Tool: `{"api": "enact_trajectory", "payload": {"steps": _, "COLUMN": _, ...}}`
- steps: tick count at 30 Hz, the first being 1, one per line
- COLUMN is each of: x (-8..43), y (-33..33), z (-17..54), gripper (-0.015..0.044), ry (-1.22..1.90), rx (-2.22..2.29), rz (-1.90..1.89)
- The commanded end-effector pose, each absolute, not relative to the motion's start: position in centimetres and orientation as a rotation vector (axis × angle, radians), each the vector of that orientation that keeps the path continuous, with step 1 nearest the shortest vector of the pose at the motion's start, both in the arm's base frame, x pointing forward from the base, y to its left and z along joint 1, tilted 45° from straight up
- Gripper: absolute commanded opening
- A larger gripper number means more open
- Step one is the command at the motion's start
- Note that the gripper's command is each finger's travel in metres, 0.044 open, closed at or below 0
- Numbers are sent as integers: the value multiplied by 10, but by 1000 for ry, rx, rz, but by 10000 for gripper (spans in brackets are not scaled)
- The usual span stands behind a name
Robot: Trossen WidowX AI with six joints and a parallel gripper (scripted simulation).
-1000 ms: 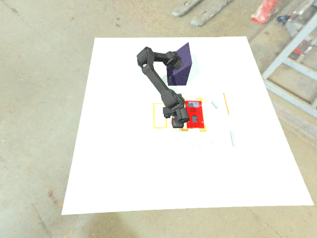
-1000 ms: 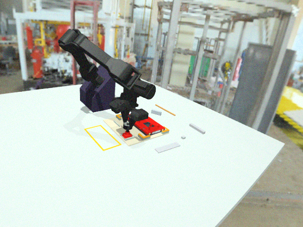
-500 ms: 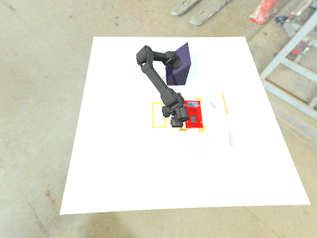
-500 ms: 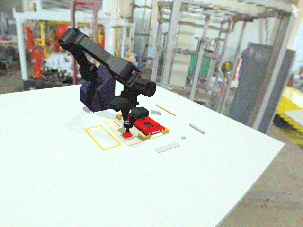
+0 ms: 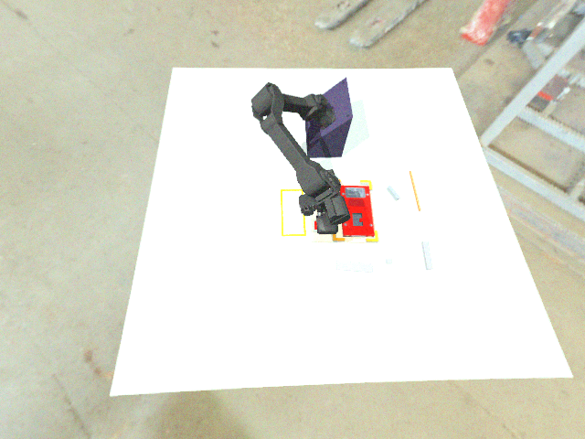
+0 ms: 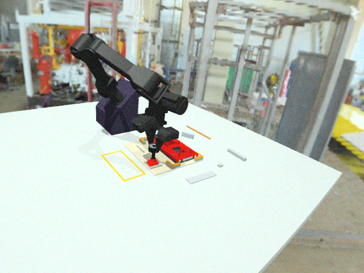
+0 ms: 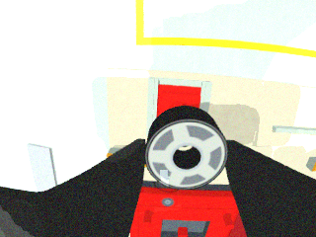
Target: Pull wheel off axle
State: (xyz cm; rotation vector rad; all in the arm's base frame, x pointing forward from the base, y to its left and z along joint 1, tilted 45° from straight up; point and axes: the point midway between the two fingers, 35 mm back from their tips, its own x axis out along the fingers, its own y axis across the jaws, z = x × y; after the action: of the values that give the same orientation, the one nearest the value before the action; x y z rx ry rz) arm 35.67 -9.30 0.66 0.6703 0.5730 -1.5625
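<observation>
Wrist view: we see the wheel (image 7: 186,156) at the centre of the frame, gripped between the two dark fingers of the jaws, which are closed on its black tyre and stand about half open. Its grey hub faces the camera, and the hole looks mostly dark. Behind it lies the beige board (image 7: 125,109), and the yellow marked area (image 7: 217,42) is at the top of the frame. In the exterior view the wheel (image 6: 152,145) hangs above a small red base (image 6: 152,162), right of the marked area (image 6: 123,165) on the white worktop (image 6: 88,220).
</observation>
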Motion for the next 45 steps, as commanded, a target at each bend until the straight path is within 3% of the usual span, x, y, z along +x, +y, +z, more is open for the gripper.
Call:
{"api": "enact_trajectory", "payload": {"steps": 1, "x": 357, "y": -92, "z": 8, "gripper": 0, "ry": 570, "rx": 673, "rz": -1564}}
{"api": "enact_trajectory", "payload": {"steps": 15, "x": 356, "y": -66, "z": 33, "gripper": 0, "ry": 571, "rx": 674, "rz": -1563}}
{"api": "enact_trajectory", "payload": {"steps": 45, "x": 291, "y": -126, "z": 97, "gripper": 0, "ry": 571, "rx": 668, "rz": -1565}}
